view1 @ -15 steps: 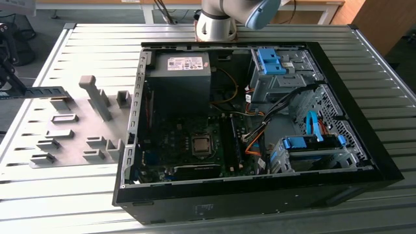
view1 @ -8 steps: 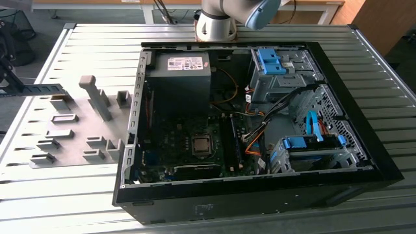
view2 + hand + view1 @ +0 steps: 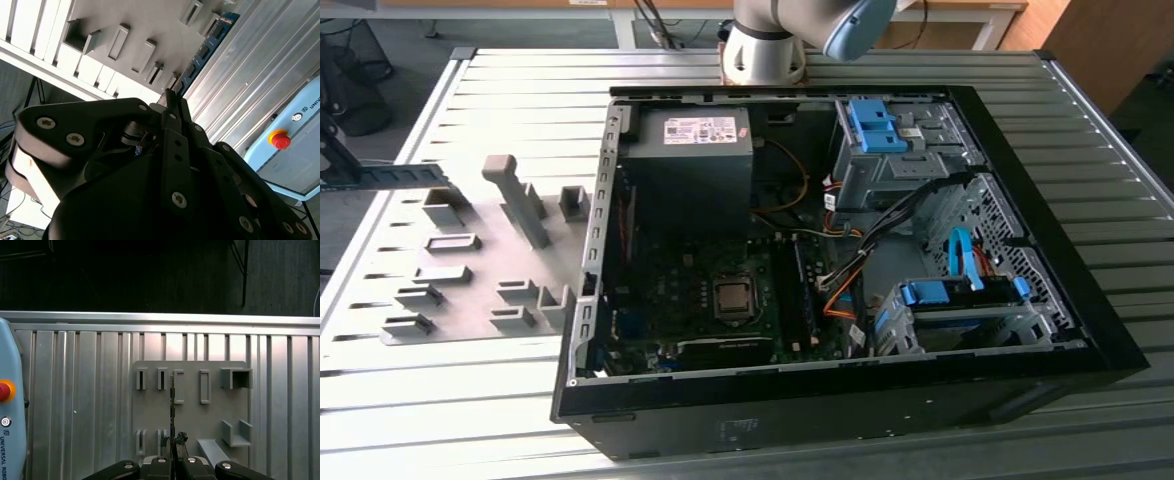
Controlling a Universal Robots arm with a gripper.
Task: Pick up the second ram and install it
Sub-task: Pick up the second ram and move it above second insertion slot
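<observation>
The gripper (image 3: 172, 441) is clenched on one end of the second ram (image 3: 172, 405); in both wrist views its fingers pinch the thin board, which sticks out sideways from the fingertips, at about a right angle to the tool. The bluish-green stick (image 3: 205, 47) hangs over the grey holder plate (image 3: 215, 410), near the table (image 3: 75, 390) edge at the exterior view's left, and looks lifted free of the holder blocks, though contact at its far tip cannot be ruled out. In the exterior view the stick (image 3: 400, 175) lies roughly level, standing on its long edge. Its long axis runs across the table and its free end points toward the open computer case (image 3: 854, 400). I judge the pick-up step done and the carry to the case in hand. Installing calls for bringing the stick's long edge in line with a black slot (image 3: 790, 290) on the motherboard (image 3: 680, 290), well apart from where it hangs now.
</observation>
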